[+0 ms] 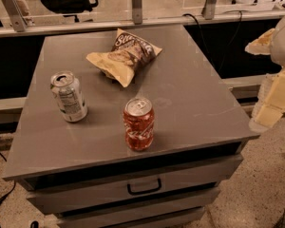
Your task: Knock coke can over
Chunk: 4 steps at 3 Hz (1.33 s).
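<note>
The coke can (138,124), a smooth red aluminium cylinder with a silver top, stands upright near the matte grey table's (199,108) front edge, long axis vertical. A silver-white can (69,97) stands near it, and a crinkled chip bag (124,56) lies behind. The pale, blocky gripper (271,109) hangs off the table's right side, well apart; it is open
</note>
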Tool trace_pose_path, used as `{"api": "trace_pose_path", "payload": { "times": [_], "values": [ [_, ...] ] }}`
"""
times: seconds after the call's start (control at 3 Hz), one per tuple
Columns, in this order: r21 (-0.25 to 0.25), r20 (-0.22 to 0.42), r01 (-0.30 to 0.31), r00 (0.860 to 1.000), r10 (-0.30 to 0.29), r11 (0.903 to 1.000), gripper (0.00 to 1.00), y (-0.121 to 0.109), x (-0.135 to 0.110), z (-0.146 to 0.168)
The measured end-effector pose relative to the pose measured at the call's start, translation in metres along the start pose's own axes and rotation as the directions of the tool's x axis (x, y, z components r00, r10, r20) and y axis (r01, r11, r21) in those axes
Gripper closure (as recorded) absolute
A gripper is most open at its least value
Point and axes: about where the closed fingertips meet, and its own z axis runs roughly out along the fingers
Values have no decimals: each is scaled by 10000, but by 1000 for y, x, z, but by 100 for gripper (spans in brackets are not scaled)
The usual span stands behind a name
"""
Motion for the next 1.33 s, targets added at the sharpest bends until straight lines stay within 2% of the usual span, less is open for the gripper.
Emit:
{"api": "trace_pose_path", "payload": {
  "times": [0.33,0.67,1.0,1.33],
  "values": [
    [-787,1964,623,9795,-458,9950,0,6,-8,25],
    [-1451,3941,1438,9159,-761,9789,0,20,-51,39],
    [-1990,5816,2355,8096,-788,9513,0,41,-115,36],
    [-2802,7128,3115,7010,-205,9080,0,69,-168,39]
  ]
}}
